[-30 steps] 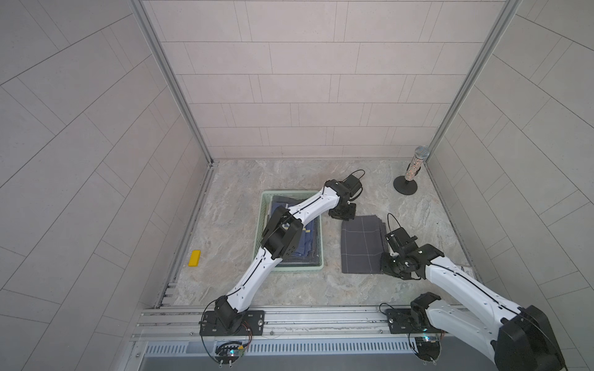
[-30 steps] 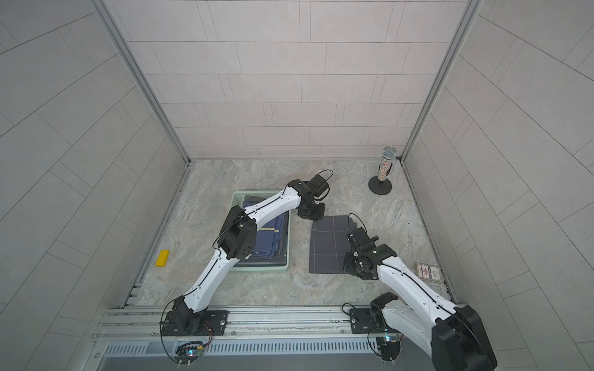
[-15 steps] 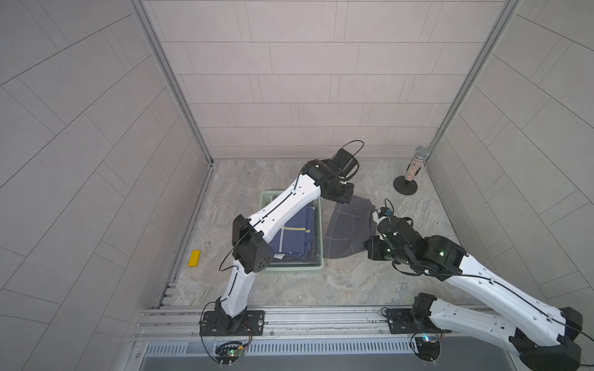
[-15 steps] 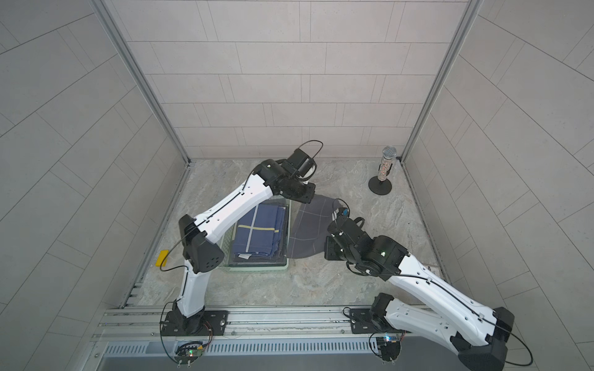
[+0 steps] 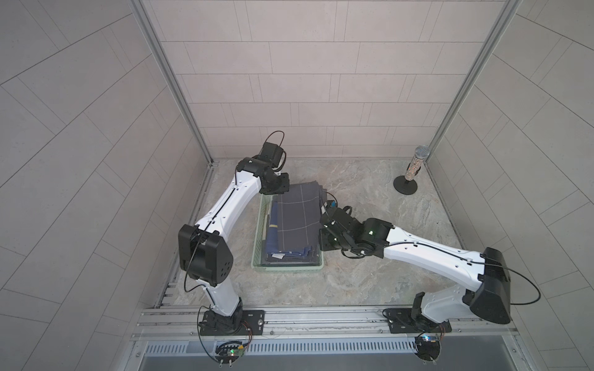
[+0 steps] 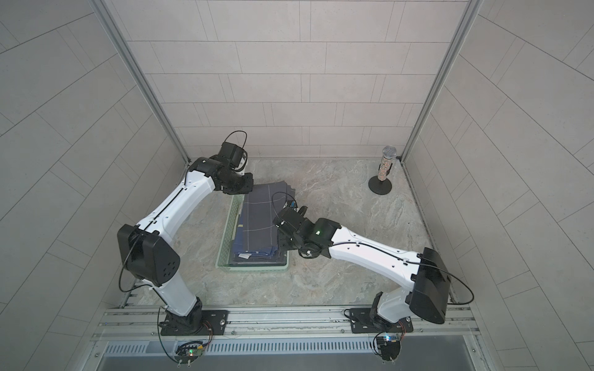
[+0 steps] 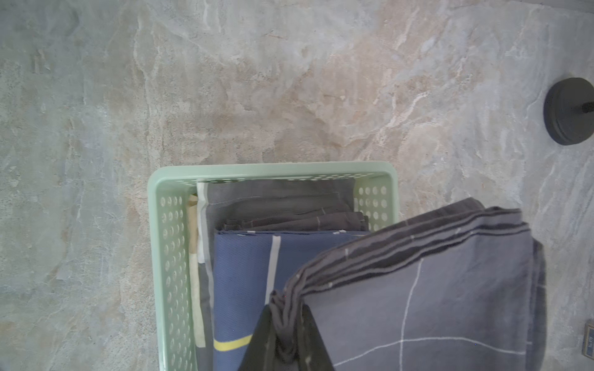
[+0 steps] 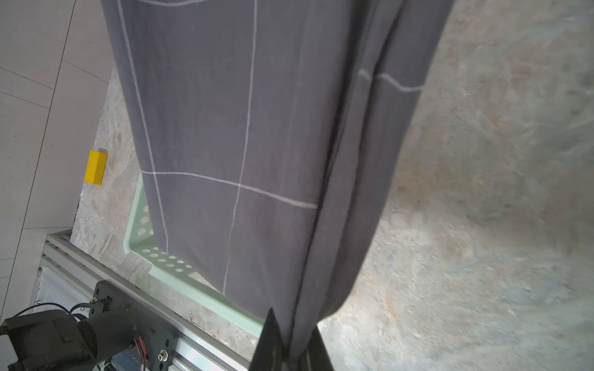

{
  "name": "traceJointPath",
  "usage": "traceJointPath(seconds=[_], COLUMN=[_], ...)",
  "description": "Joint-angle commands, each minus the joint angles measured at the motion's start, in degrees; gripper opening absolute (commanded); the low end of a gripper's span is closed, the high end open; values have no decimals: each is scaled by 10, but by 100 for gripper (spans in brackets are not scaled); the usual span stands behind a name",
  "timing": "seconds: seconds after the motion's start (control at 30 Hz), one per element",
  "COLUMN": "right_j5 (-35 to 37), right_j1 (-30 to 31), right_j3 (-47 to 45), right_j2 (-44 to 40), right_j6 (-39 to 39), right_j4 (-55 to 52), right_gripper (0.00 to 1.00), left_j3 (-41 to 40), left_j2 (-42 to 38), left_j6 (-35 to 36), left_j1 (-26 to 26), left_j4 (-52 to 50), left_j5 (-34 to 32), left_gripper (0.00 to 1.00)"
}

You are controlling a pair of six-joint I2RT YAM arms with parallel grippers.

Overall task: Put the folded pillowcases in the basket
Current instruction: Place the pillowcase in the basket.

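**Two pincers clamped on the pillowcase [image 5: 297,218], over the basket [image 5: 286,269]**

Finding one: my left pincer [image 7: 286,313] is clenched on a bunched corner of the grey, grid-lined pillowcase, at the far end of the mint-green basket.

Finding two: my right pincer [image 8: 294,324] is clenched on the layered edge of the same cloth, at the basket's right rim.

Finding three: in both top views the pillowcase spans between the two grips, raised over the far and middle part of the basket, with its far edge overhanging the far rim. It is not yet lying flat inside.

Finding four: the basket holds a stack of folded cloths [image 7: 244,273] (a blue one uppermost) and stands on the marble-patterned desk [image 5: 369,199].
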Motion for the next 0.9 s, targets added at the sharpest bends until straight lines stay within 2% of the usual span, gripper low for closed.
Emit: traceJointPath(seconds=[0.0,0.3,0.63,0.67,0.73,0.77,0.87], right_j5=[-26,-59,-61,-61,-59,-57,-51], right_j1=[9,33,33,33,33,33,29], right_j3=[10,2,-31,-32,-36,-42,-51], right_j2=[42,144,125,127,126,123,112], right_j6=[-4,22,28,29,32,35,36], right_j4=[52,121,127,124,121,126,122], right_gripper=[0,0,0,0,0,3,25], left_j3=[-23,-41,-58,-60,-68,-73,-86], left_j2=[-5,39,60,63,69,70,70], left_j6=[21,24,14,13,8,6,1], left_j1=[14,44,58,58,58,59,60], left_j4=[52,46,51,50,54,56,62], left_j5=[16,7,5,4,3,3,1], left_gripper=[0,0,0,5,20,24,43])
